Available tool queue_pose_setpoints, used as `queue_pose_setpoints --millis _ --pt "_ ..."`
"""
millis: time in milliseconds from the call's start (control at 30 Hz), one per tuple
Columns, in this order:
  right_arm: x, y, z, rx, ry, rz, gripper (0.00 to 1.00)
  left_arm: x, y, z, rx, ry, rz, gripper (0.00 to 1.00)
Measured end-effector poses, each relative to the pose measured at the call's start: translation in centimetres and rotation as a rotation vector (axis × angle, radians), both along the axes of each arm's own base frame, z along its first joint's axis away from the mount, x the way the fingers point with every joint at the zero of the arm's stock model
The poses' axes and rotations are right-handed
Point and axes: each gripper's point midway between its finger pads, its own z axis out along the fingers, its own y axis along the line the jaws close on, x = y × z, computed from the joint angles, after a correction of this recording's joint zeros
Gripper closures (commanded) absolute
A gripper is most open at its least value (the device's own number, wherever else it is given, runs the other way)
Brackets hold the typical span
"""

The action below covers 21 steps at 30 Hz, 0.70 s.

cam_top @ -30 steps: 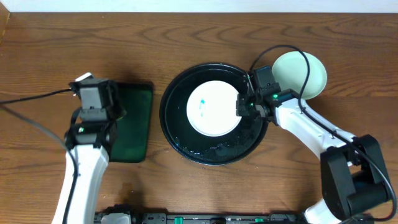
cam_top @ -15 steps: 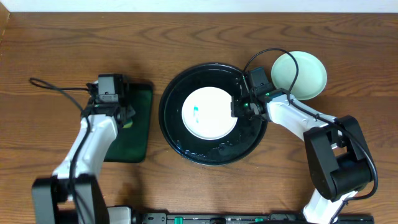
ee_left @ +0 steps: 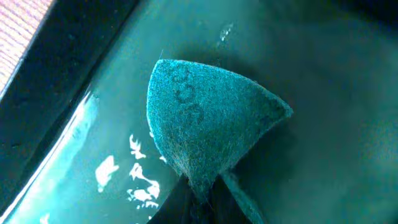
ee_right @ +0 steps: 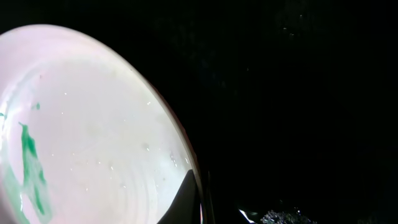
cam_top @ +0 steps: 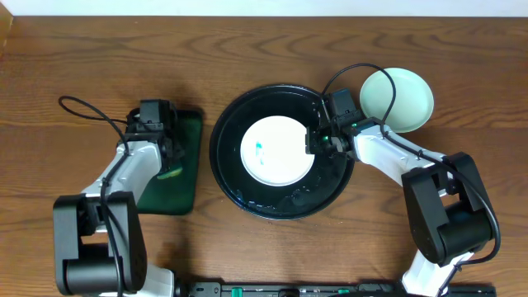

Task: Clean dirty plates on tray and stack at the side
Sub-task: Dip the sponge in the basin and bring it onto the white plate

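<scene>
Since a second ago the left arm has folded inward. The left fingers [ee_left: 211, 198] are now low over the dark-green tray [cam_top: 177, 196], closed narrow on a folded teal scrub pad [ee_left: 205, 124]. The smeared plate [cam_top: 276, 151] has slid slightly left inside the black tray [cam_top: 330, 188], and the right fingers [cam_top: 315, 143] pinch its right rim. A pale mint plate [cam_top: 410, 101] sits on the worktop [cam_top: 247, 45] beside the tray, far right. The worktop is brown wood grain, with a pale wall strip [cam_top: 247, 7] along its far edge.
</scene>
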Motion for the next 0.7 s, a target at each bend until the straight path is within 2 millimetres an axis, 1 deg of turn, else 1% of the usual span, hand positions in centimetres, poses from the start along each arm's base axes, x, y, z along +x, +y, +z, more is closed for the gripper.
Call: queue_pose_setpoints --millis 67,100,133,233,300,367,400,433,500,700 --pt "0.1 0.1 0.0 0.003 -0.004 0.001 0.99 -0.3 -0.2 0.9 -0.008 -0.008 -0.010 0.93" --pt "0.1 0.1 0.0 0.003 -0.004 0.001 0.99 -0.4 -0.3 1.7 -0.012 -0.021 -0.019 0.93" --pt "0.1 0.1 0.0 0.003 -0.004 0.001 0.99 -0.4 -0.4 2.8 -0.014 -0.044 -0.024 0.93" --pt "0.1 0.1 0.0 0.003 -0.004 0.001 0.99 -0.3 -0.9 7.0 -0.023 -0.161 -0.035 0.92" --pt "0.1 0.1 0.0 0.003 -0.004 0.001 0.99 -0.1 -1.8 10.2 -0.053 -0.264 -0.062 0.93" --pt "0.1 0.1 0.0 0.003 -0.004 0.001 0.99 0.0 -3.4 12.1 -0.105 -0.332 -0.108 0.92" --pt "0.1 0.1 0.0 0.003 -0.004 0.001 0.99 0.0 -4.4 12.8 -0.136 -0.356 -0.137 0.93" --pt "0.1 0.1 0.0 0.003 -0.005 0.001 0.99 0.1 -5.5 13.3 -0.170 -0.374 -0.164 0.92" --pt "0.1 0.1 0.0 0.004 -0.005 0.001 0.99 0.2 -7.9 13.6 -0.239 -0.386 -0.212 0.93" --pt "0.1 0.1 0.0 0.002 -0.003 0.001 0.99 1.3 -15.7 12.4 -0.372 -0.378 -0.368 0.93"
